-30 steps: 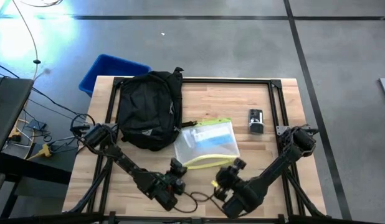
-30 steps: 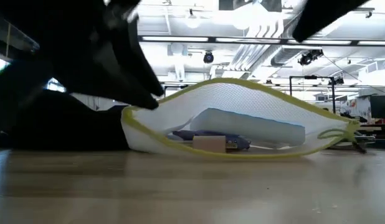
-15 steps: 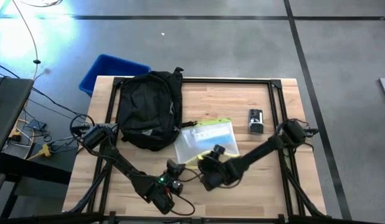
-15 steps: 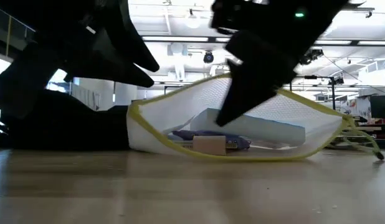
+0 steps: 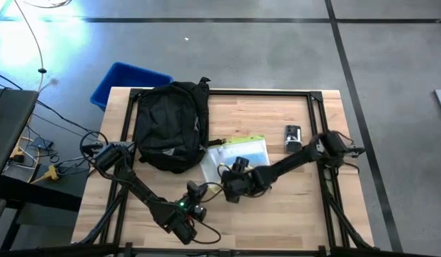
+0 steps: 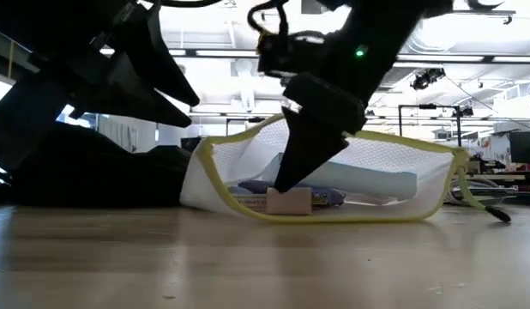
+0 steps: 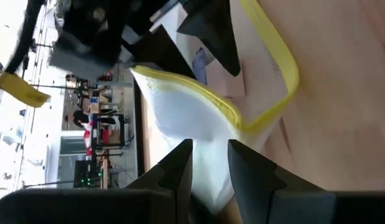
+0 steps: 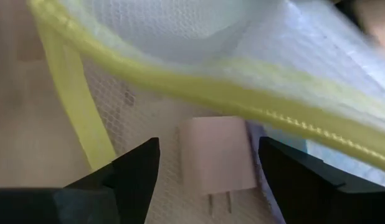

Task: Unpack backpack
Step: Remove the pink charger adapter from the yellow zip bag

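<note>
Blue bin point(image 5: 128, 80) sits off the surface's point(image 5: 292, 207) far left corner. On the surface's far left part lies the backpack point(image 5: 170, 125), slumped and untouched, well apart from both hands. Left hand point(image 5: 197, 207) hovers near the front edge, left of centre, nearer that edge than the backpack; its fingers point(image 7: 180, 171) are slightly parted above the corner of the white mesh pouch point(image 5: 238, 158), holding nothing. The pouch lies just beside the backpack toward the middle, its yellow-edged mouth open and facing the front edge. Right hand point(image 5: 231, 187) is at that mouth, right of the backpack, fingers point(image 8: 139, 168) spread wide and holding nothing. Between them, just inside the mesh, a white charger plug point(image 8: 217, 155) with two prongs lies flat; a pale blue flat item point(image 6: 368, 178) rests deeper in. Toward the right edge, a small black device point(image 5: 292, 138) lies alone.
</note>
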You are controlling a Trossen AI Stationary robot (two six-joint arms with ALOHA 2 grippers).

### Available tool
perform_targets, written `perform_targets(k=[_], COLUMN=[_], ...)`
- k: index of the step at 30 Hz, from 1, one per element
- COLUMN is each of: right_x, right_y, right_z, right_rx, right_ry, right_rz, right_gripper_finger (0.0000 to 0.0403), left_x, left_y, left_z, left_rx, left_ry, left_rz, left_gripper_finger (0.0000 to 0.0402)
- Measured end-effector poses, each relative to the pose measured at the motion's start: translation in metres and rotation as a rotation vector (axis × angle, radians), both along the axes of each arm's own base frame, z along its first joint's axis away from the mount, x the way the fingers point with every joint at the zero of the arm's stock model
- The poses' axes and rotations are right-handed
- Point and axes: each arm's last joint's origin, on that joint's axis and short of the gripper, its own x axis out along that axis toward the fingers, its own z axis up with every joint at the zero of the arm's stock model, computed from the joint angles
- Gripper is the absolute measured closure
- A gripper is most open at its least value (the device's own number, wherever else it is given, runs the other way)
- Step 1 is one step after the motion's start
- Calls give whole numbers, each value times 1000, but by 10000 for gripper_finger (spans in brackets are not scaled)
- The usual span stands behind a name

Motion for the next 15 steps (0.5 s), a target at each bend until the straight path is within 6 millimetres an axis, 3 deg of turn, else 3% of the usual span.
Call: perform_targets(k=[8, 15], right_x=[-13, -16], right_y=[-5, 4], right_z=[-25, -27], right_rx=[43, 100], right_ry=[4, 2], right_rz=[-19, 12], right_gripper_finger=[148, 148], left_x=[0, 0], left_y=[0, 0], left_z=[0, 0], left_rx=[-9, -16], left_ry=[-5, -3], left_rz=[6, 6], left_gripper_finger=[319, 319])
